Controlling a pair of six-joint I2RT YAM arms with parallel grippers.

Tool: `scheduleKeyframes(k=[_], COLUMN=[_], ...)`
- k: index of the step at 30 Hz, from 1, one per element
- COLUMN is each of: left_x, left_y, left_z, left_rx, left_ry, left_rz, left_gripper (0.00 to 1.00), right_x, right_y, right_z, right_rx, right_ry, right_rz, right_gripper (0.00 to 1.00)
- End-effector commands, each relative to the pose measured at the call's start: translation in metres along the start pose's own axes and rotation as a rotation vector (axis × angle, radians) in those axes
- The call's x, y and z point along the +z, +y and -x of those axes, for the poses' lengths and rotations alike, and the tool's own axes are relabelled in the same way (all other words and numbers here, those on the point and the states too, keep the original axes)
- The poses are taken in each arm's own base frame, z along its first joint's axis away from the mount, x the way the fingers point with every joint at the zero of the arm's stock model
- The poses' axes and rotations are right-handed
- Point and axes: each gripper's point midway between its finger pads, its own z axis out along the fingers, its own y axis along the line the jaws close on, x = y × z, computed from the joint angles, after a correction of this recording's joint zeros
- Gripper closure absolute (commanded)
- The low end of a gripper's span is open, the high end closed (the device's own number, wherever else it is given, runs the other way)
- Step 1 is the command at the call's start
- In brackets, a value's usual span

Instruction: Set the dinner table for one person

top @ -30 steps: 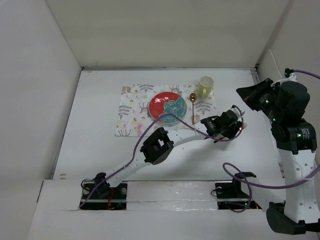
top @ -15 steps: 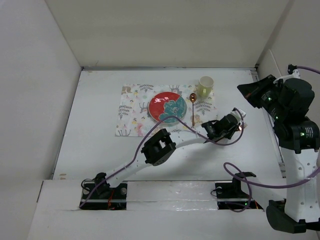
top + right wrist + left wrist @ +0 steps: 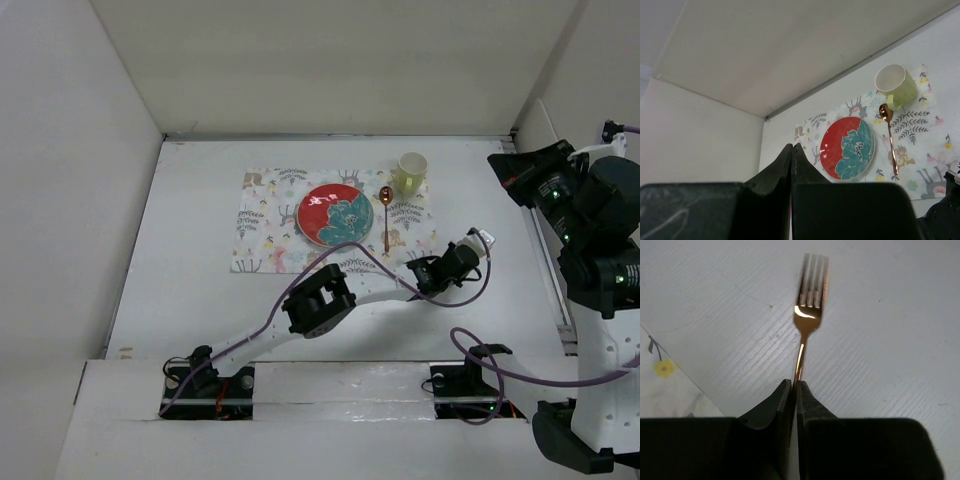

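A copper fork (image 3: pixel 810 305) lies on the white dinner table (image 3: pixel 200 250), tines pointing away from me. My left gripper (image 3: pixel 794 384) is shut on its thin handle, just right of the floral placemat (image 3: pixel 265 225); seen from above, the left gripper (image 3: pixel 477 245) hides the fork. On the placemat sit a red and teal plate (image 3: pixel 333 214), a copper spoon (image 3: pixel 386 215) to its right and a pale green cup (image 3: pixel 411 170). My right gripper (image 3: pixel 791 146) is shut on nothing, held high at the right side.
White walls close off the table on the left, back and right. The right arm (image 3: pixel 590 250) towers along the right edge. A purple cable (image 3: pixel 470 290) loops near the left wrist. A corner of the placemat (image 3: pixel 665 385) lies left of the left fingers.
The left jaws have gone from wide open to shut on the fork handle, and that wrist has shifted a little lower. The right arm has drawn back to the right.
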Motion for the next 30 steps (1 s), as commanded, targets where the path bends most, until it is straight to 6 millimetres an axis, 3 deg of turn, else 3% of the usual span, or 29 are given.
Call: scheduleKeyframes(k=[1,4,6,7,9,10,12,13,15,16,18,19,20,21,22,23,24,25,26,27,28,29,30], left_x=[-0.023,-0.026,-0.034,-0.043,-0.055,-0.069,-0.087,-0.106,-0.128,-0.146,-0.163,-0.188,-0.189,-0.193,-0.209,-0.23,-0.228,-0.259,-0.259,-0.27,-0.296,-0.301,-0.31], left_y=[0.036,0.03,0.023,0.018,0.011,0.005,-0.004,-0.009,-0.019,-0.016,-0.002,0.01,0.028,0.062,0.113,0.142,0.17,0.198,0.227,0.252,0.303,0.324,0.337], left_z=[-0.171,-0.147,-0.108,-0.074,-0.04,-0.002,0.037,0.076,0.11,0.139,0.16,0.188,0.173,0.176,0.173,0.16,0.163,0.177,0.136,0.124,0.12,0.089,0.076], left_rx=[0.153,0.127,0.097,0.067,0.031,0.001,-0.043,-0.069,-0.108,-0.137,-0.186,-0.218,-0.235,-0.295,-0.376,-0.415,-0.437,-0.488,-0.512,-0.541,-0.582,-0.6,-0.611], left_ry=[0.486,0.445,0.372,0.314,0.262,0.194,0.127,0.052,-0.007,-0.056,-0.087,-0.146,-0.116,-0.125,-0.14,-0.142,-0.154,-0.222,-0.157,-0.149,-0.181,-0.133,-0.116], left_rz=[0.071,0.062,0.039,0.024,0.003,-0.022,-0.073,-0.108,-0.174,-0.2,-0.206,-0.206,-0.172,-0.127,-0.067,-0.039,0.008,0.034,0.104,0.142,0.232,0.286,0.303], left_gripper=[1.0,1.0,1.0,1.0,1.0,1.0,1.0,1.0,1.0,1.0,1.0,1.0,1.0,1.0,1.0,1.0,1.0,1.0,1.0,1.0,1.0,1.0,1.0], right_x=[-0.012,-0.017,-0.02,-0.023,-0.033,-0.035,-0.037,-0.034,-0.031,-0.021,-0.015,-0.003,0.002,0.007,0.02,0.037,0.037,0.043,0.053,0.066,0.073,0.083,0.092], right_y=[0.023,0.025,0.031,0.035,0.05,0.054,0.064,0.066,0.076,0.072,0.081,0.077,0.076,0.076,0.068,0.059,0.059,0.057,0.051,0.04,0.034,0.026,0.017], right_z=[0.026,0.034,0.042,0.047,0.061,0.065,0.074,0.074,0.075,0.069,0.066,0.059,0.054,0.053,0.043,0.027,0.026,0.016,0.003,-0.017,-0.03,-0.042,-0.064], right_rx=[-0.01,-0.011,-0.019,-0.025,-0.049,-0.054,-0.065,-0.067,-0.051,-0.038,-0.013,-0.008,-0.001,-0.002,-0.003,-0.009,-0.009,-0.011,-0.017,-0.015,-0.018,-0.021,-0.024], right_ry=[-0.099,-0.133,-0.159,-0.172,-0.215,-0.226,-0.248,-0.245,-0.248,-0.229,-0.215,-0.189,-0.167,-0.165,-0.128,-0.071,-0.07,-0.036,0.005,0.056,0.085,0.108,0.158], right_rz=[0.066,0.063,0.072,0.08,0.119,0.129,0.156,0.166,0.217,0.219,0.277,0.272,0.279,0.287,0.273,0.259,0.258,0.264,0.257,0.239,0.23,0.21,0.192], right_gripper=[1.0,1.0,1.0,1.0,1.0,1.0,1.0,1.0,1.0,1.0,1.0,1.0,1.0,1.0,1.0,1.0,1.0,1.0,1.0,1.0,1.0,1.0,1.0])
